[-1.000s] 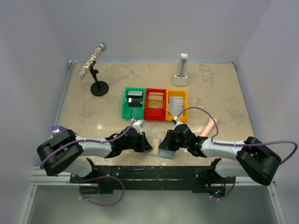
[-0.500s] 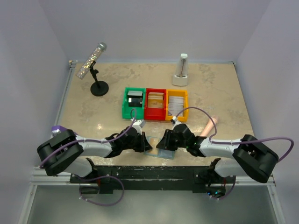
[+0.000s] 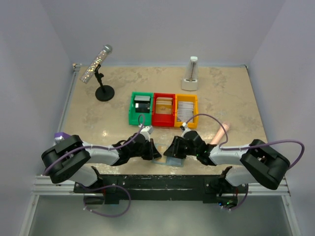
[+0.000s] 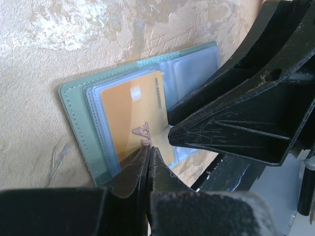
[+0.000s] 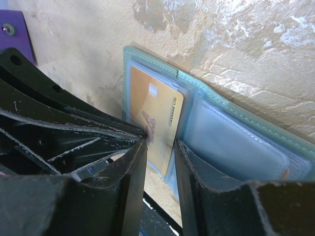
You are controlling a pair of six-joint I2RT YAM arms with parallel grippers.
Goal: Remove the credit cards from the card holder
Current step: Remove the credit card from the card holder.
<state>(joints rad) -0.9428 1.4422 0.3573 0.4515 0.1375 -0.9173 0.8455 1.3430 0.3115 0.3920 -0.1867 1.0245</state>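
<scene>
The card holder [image 3: 173, 162] lies open near the table's front edge, pale blue-grey with clear pockets [image 4: 78, 128] [image 5: 236, 142]. A tan credit card [image 4: 130, 110] [image 5: 157, 118] sits in its one panel, partly out of a clear pocket. My left gripper [image 3: 156, 153] [image 4: 149, 150] is shut, its tips resting on the card's near end. My right gripper [image 3: 170, 151] [image 5: 160, 147] comes from the other side with the jaws a little apart over the same end of the card. Its fingers [image 4: 236, 113] nearly touch the left ones. Other cards in the holder are hidden.
Green [image 3: 141, 108], red [image 3: 164, 109] and yellow [image 3: 186, 109] bins holding cards stand in a row behind the grippers. A microphone stand [image 3: 103, 91] is at the back left and a white upright object [image 3: 191, 74] at the back. A pink object [image 3: 220, 132] lies right.
My right gripper has shifted slightly left, closer over the wallet and the left gripper. The left gripper and the wallet have barely moved.
</scene>
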